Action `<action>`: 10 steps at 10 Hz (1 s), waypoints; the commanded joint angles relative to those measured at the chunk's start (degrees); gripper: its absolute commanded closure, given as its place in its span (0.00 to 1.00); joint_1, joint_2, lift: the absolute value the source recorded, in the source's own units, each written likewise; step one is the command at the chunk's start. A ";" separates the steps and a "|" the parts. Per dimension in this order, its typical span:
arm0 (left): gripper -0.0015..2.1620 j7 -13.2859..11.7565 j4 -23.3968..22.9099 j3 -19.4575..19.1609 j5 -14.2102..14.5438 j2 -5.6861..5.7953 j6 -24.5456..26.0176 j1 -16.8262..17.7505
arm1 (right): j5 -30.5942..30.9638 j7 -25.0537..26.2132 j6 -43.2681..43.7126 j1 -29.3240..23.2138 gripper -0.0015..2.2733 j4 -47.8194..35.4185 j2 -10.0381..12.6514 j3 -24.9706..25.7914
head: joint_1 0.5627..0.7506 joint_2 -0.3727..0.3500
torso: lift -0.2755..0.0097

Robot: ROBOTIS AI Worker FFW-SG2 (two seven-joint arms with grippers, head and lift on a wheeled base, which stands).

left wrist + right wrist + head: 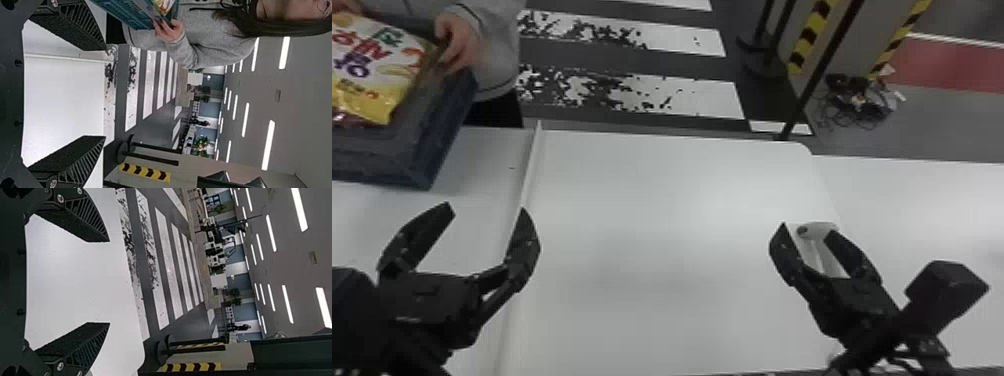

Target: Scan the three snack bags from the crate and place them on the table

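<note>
Open way over middle table (657, 200), crate (439, 135) far left, scanner (821, 230) right

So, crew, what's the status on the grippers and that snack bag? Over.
Left gripper and right gripper open, empty. Snack bag in crate, off to the left. Person's hand at crate's edge, possibly in the way.

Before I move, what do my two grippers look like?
The left gripper and right gripper match: matte black, angular bodies, each with two wedge-shaped black fingers that have rough-textured inner faces, ribbed sides and silvery screws near their bases.
</note>
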State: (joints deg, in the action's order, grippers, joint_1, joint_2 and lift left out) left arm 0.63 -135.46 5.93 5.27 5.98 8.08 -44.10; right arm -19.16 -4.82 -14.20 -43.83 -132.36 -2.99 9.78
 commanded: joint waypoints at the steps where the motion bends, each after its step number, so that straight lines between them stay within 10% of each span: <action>1: 0.03 -0.01 0.11 0.13 -0.35 -0.09 -0.03 -0.02 | 0.00 -0.01 0.00 -0.11 0.06 -0.09 0.00 0.07 | 0.70 0.29 | 0.75; 10: 0.03 0.08 0.02 0.22 -0.62 0.00 -0.21 -0.20 | -0.09 -0.01 0.18 -0.20 0.06 -0.09 0.09 0.07 | 0.70 0.29 | 0.75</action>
State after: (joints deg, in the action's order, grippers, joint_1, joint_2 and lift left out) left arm 0.70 -135.44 6.16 4.66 5.97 7.87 -44.30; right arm -19.25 -4.83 -14.02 -44.03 -132.45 -2.93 9.83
